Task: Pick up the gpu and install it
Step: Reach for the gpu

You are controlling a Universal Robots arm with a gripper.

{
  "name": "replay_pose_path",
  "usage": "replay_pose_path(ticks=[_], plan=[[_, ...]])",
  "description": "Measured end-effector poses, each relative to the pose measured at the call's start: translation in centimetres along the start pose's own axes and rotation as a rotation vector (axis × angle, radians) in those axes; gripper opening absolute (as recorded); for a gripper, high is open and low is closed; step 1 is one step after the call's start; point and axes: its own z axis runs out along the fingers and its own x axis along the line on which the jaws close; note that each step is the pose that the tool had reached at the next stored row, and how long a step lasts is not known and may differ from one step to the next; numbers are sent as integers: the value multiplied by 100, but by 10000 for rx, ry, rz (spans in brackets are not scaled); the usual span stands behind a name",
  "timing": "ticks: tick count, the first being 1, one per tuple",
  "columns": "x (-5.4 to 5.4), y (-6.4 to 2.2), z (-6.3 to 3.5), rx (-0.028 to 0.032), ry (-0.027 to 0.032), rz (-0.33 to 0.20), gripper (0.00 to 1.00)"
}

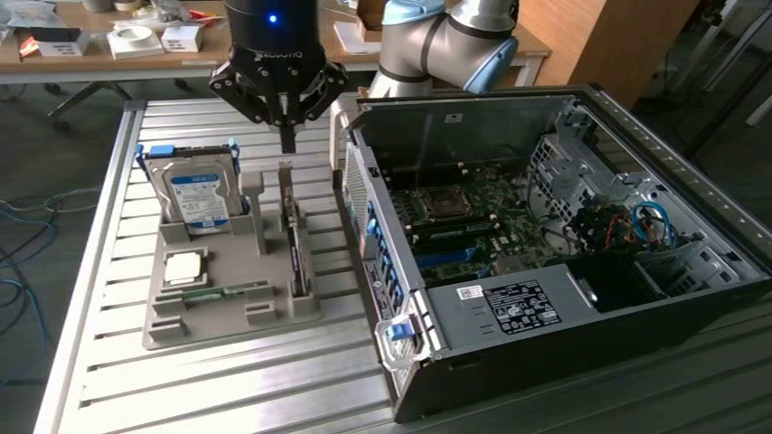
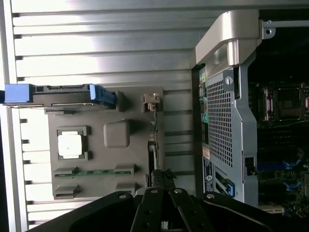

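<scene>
Slatted metal table (image 1: 241, 380), pale grey. Directly on it, toward the exterior view's left, a grey moulded parts holder (image 1: 215, 322); just beside that, toward the exterior view's right, an open black computer case (image 1: 579, 366) lying on its side.

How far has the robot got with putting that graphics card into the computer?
Nothing looks done yet. The gpu stands on edge in its slot in the grey holder tray, untouched. In hand: the jaws hang shut above it, holding nothing. Left: the card is not yet lifted, nor seated on the motherboard in the open computer case.
</scene>
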Motion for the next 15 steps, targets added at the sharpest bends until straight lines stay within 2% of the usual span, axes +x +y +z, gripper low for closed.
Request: replay_pose_path(ticks=[8,15], plan=[[47,-42,1,0,1,-2,11],[39,-149,-4,0,0,-1,11]])
